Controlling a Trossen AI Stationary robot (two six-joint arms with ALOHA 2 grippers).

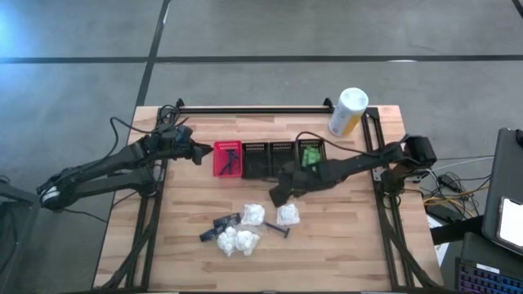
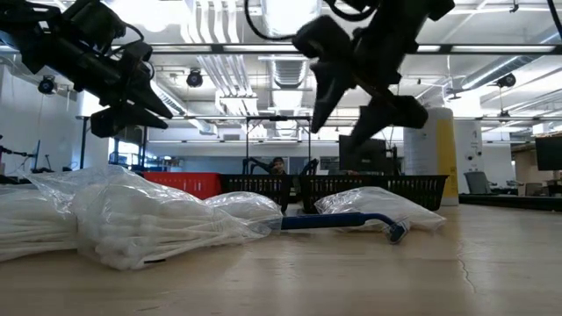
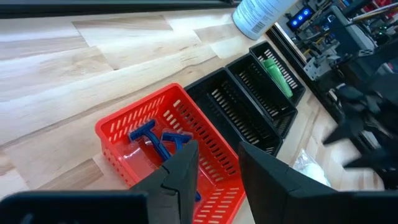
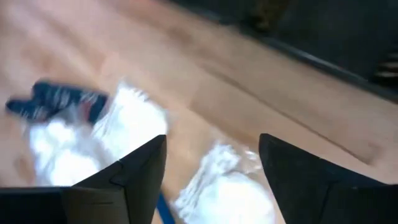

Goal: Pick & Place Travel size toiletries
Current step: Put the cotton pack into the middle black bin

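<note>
White wrapped bundles are left near the table's front edge; right gripper, jaws open, is poised above for picking.

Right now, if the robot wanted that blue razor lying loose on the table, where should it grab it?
Probably the slim straight handle of the blue razor, taken from straight above with the fingers across it. It lies flat on the table, its handle's end touching the white bundle. The right gripper, open, hangs nearby.

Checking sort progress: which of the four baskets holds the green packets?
The black basket at the row's right end, nearest the canister. The red basket holds blue razors; the middle two look empty.
</note>
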